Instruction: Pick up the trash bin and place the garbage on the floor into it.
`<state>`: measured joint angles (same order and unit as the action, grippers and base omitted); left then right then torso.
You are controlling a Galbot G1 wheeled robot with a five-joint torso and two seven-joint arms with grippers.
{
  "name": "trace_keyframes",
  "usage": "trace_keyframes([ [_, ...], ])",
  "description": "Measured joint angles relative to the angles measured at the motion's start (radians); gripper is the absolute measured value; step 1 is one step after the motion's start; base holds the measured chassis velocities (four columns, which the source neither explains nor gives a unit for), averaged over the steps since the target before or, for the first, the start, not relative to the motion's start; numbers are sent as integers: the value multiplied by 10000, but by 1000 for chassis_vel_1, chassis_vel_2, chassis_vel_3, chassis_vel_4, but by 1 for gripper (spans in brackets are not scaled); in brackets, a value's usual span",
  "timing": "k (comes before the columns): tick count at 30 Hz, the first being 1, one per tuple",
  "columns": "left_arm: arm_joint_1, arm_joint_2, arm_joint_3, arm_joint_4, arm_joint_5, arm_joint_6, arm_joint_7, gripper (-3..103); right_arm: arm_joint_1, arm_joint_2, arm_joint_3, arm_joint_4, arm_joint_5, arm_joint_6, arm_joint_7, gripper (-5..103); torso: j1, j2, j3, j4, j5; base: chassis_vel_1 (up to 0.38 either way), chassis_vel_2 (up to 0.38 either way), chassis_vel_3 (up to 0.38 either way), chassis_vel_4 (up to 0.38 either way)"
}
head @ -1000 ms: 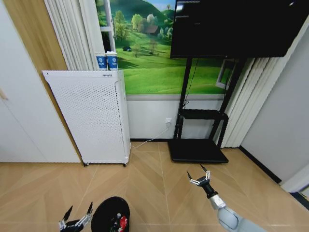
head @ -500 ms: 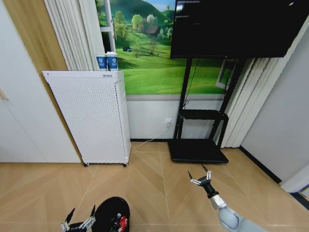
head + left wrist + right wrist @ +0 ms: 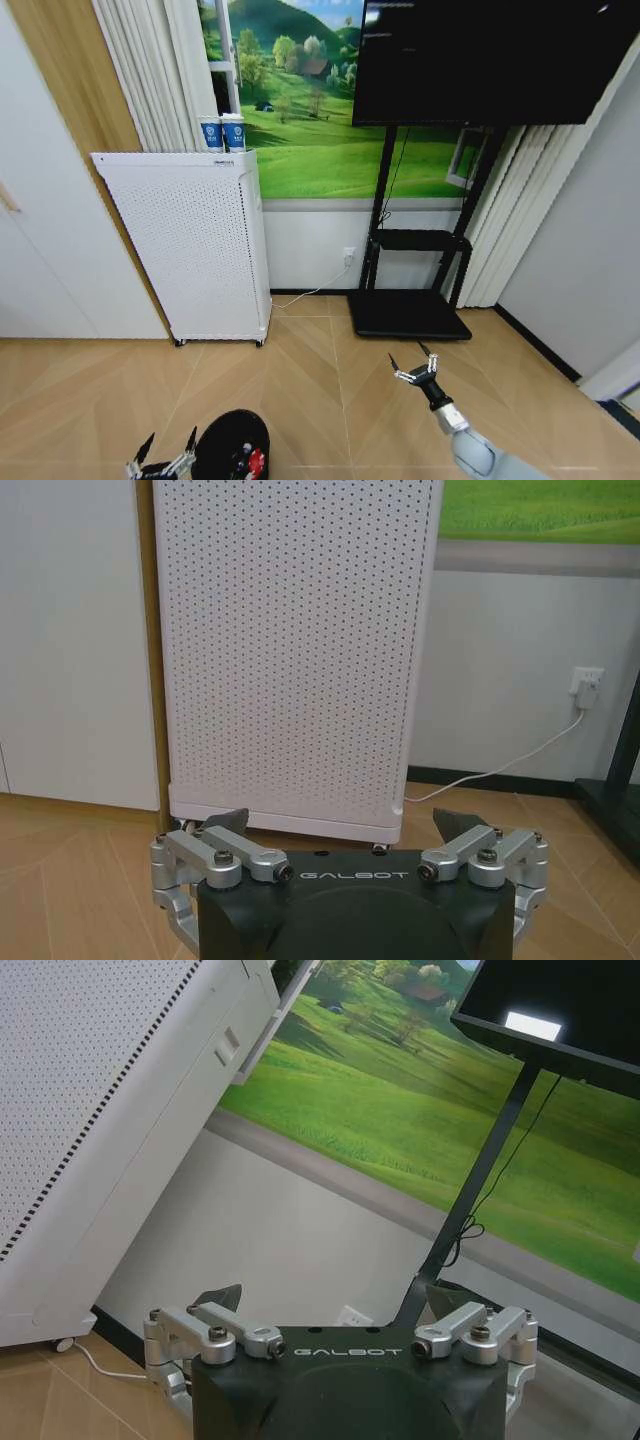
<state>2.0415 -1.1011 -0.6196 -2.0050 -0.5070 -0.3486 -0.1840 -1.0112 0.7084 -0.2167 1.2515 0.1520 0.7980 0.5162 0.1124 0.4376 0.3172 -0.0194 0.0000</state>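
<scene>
The black wire-mesh trash bin (image 3: 231, 446) stands on the parquet floor (image 3: 310, 390) at the bottom of the head view. Inside it lie red-and-white garbage (image 3: 254, 461) and a small bottle (image 3: 240, 456). My left gripper (image 3: 162, 455) is open just left of the bin, apart from its rim, with nothing between its fingers. In the left wrist view, the left gripper (image 3: 340, 825) faces the white appliance. Right of the bin, above bare floor, my right gripper (image 3: 416, 366) hangs open and holds nothing. The right gripper (image 3: 332, 1298) in its own wrist view points at the wall.
A tall white perforated appliance (image 3: 185, 240) stands against the wall, with two blue-and-white cups (image 3: 221, 132) on top. A black TV stand (image 3: 410, 300) with a large screen (image 3: 490, 55) sits at the right. A white cable (image 3: 310, 290) runs to a wall socket.
The whole head view has shifted slightly, so the camera moved. My left gripper sits a little lower in view than one second ago. The right gripper has barely moved.
</scene>
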Motion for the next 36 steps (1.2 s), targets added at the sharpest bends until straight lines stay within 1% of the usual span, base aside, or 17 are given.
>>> trace_keyframes([
  [6,-6,96,-57,-97,-160,61,-31,100,59,-122,-65,147,242,0,-56,100,87,222,137,0,0,0,0,0,0],
  [12,-19,452,-382,-431,-720,271,-270,100,417,-269,-343,575,1377,-183,-86,100,172,482,311,1,-2,0,0,0,0],
  [14,-35,851,-856,-678,-1313,396,-381,100,715,-211,-509,655,2084,-442,-64,100,226,615,393,2,-3,0,0,0,0],
  [15,-35,851,-856,-678,-1313,396,-381,100,715,-211,-509,655,2084,-442,-64,100,226,615,393,2,-3,0,0,0,0],
  [17,-42,1437,-1545,-997,-2221,576,-473,100,945,-146,-638,758,2591,-645,-30,100,275,741,467,4,-1,0,0,0,0],
  [19,-46,1663,-1785,-1092,-2494,639,-518,100,994,-141,-675,773,2681,-679,-29,100,291,780,492,5,-2,0,0,0,0],
  [21,-96,2401,-2454,-1289,-3298,773,-651,100,1084,-140,-741,821,2889,-768,-45,100,337,904,569,-2,0,0,0,0,0],
  [22,-96,2401,-2454,-1289,-3298,773,-651,100,1084,-140,-741,821,2889,-768,-45,100,337,904,569,-2,0,0,0,0,0],
  [24,-243,3240,-3132,-1413,-4227,988,-843,100,1201,-153,-782,997,3323,-938,-62,100,386,1035,652,-1,-2,0,0,0,0],
  [25,-243,3240,-3132,-1413,-4227,988,-843,100,1201,-153,-782,997,3323,-938,-62,100,386,1035,652,-1,-2,0,0,0,0],
  [27,-561,4082,-3550,-1385,-5070,1177,-1027,100,1303,-366,-795,1369,3793,-1134,-72,100,438,1168,733,4,2,0,0,0,0],
  [28,-761,4429,-3582,-1310,-5402,1252,-1107,100,1306,-535,-800,1565,3955,-1222,-81,100,459,1222,766,6,-1,0,0,0,0],
  [29,-761,4429,-3582,-1310,-5402,1252,-1107,100,1306,-535,-800,1565,3955,-1222,-81,100,459,1222,766,6,-1,0,0,0,0],
  [31,-1267,5160,-3430,-1041,-6006,1384,-1189,100,1293,-925,-837,2081,4310,-1424,-53,100,503,1332,832,-4,-5,0,0,0,0],
  [32,-1267,5160,-3430,-1041,-6006,1384,-1189,100,1293,-925,-837,2081,4310,-1424,-53,100,503,1332,832,-4,-5,0,0,0,0],
  [35,-1970,5836,-2868,-744,-6447,1483,-1251,100,1208,-1356,-878,2809,4742,-1739,135,100,555,1452,902,-2,-2,0,0,0,0],
  [36,-1970,5836,-2868,-744,-6447,1483,-1251,100,1208,-1356,-878,2809,4742,-1739,135,100,555,1452,902,-2,-2,0,0,0,0],
])
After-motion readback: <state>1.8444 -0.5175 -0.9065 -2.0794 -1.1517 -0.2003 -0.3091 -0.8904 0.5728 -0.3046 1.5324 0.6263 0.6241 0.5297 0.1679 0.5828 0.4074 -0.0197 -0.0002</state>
